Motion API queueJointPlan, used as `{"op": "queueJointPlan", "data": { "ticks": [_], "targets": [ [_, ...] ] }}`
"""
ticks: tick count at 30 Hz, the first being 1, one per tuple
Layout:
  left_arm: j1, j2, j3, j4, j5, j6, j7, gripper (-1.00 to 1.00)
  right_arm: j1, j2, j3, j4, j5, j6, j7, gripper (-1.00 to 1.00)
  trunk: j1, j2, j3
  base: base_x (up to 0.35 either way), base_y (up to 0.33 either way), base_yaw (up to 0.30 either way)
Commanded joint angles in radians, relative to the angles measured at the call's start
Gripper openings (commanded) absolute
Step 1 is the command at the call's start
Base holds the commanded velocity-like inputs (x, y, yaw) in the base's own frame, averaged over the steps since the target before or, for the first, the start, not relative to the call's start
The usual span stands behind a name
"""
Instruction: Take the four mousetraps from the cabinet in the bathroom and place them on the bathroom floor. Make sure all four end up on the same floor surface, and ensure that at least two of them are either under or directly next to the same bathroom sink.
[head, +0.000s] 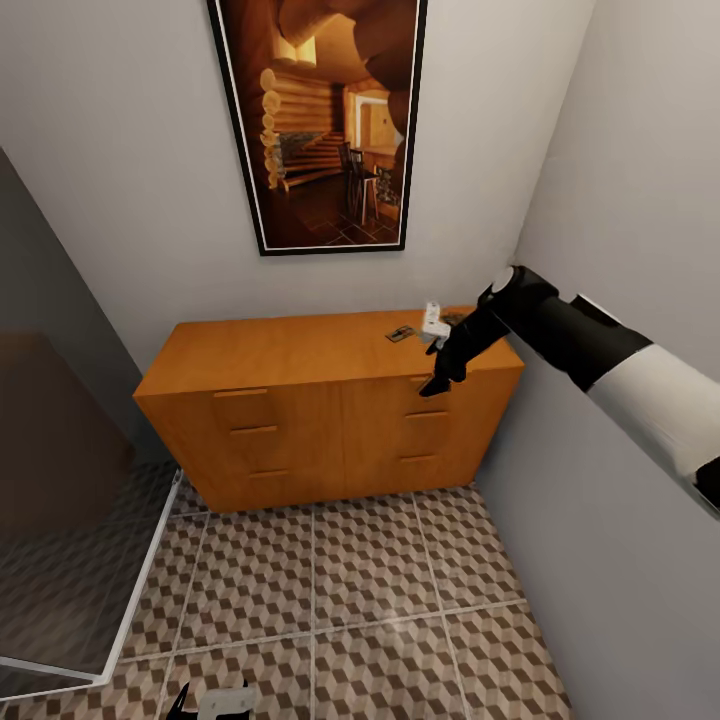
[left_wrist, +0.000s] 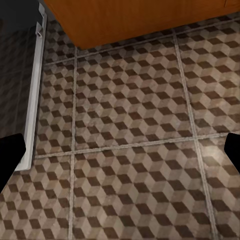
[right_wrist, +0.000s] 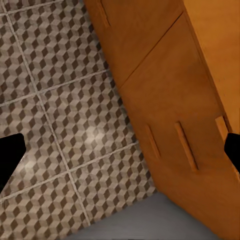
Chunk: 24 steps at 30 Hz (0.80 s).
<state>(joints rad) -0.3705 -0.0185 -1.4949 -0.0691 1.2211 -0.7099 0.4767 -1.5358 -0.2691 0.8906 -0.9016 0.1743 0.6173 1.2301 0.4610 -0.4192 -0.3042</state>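
Note:
The orange-brown cabinet (head: 300, 355) stands against the back wall, and its drawer fronts (right_wrist: 165, 100) show in the right wrist view. Two small flat mousetraps lie on the cabinet top near the right end. My right gripper (head: 437, 380) hangs fingers-down just in front of the top's right front edge, close to those traps but apart from them. It is open (right_wrist: 120, 155) with nothing between the fingers. My left gripper (head: 215, 702) is low over the cube-patterned bathroom floor (left_wrist: 130, 110), also open (left_wrist: 120, 150) and empty. The bathroom sink is out of view.
A glass shower panel with a white frame (head: 150, 570) closes off the left side. The grey side wall (head: 620, 150) runs close along the cabinet's right end, behind my right arm. A framed picture (head: 320, 120) hangs above the cabinet. Tiled floor (head: 330, 590) lies in front.

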Motion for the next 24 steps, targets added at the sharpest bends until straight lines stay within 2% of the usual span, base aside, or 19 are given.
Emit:
{"op": "queueJointPlan", "data": {
  "ticks": [1, 9, 16, 24],
  "targets": [
    [-0.001, 0.0, -0.009, -0.001, 0.001, 0.0, 0.01, 1.0, -0.001, -0.004, 0.001, 0.003, 0.004, 0.0, 0.023, 1.0, 0.001, -0.002, -0.002, 0.0, 0.0, 0.0],
    [-0.001, 0.0, -0.008, 0.0, 0.001, 0.0, 0.01, 1.0, -0.002, -0.016, -0.002, 0.017, 0.025, -0.026, 0.168, 1.0, 0.001, -0.002, -0.002, 0.0, 0.0, 0.0],
    [-0.001, 0.0, -0.008, 0.0, 0.001, 0.0, 0.01, 1.0, -0.004, -0.015, -0.002, 0.018, 0.056, -0.031, 0.197, 1.0, 0.001, -0.002, -0.002, 0.0, 0.0, 0.0],
    [-0.001, 0.0, -0.008, 0.0, 0.001, 0.0, 0.01, 1.0, -0.004, -0.011, -0.002, 0.014, 0.126, -0.032, 0.203, 1.0, 0.001, -0.002, -0.002, 0.0, 0.0, 0.0]
  ]
}}
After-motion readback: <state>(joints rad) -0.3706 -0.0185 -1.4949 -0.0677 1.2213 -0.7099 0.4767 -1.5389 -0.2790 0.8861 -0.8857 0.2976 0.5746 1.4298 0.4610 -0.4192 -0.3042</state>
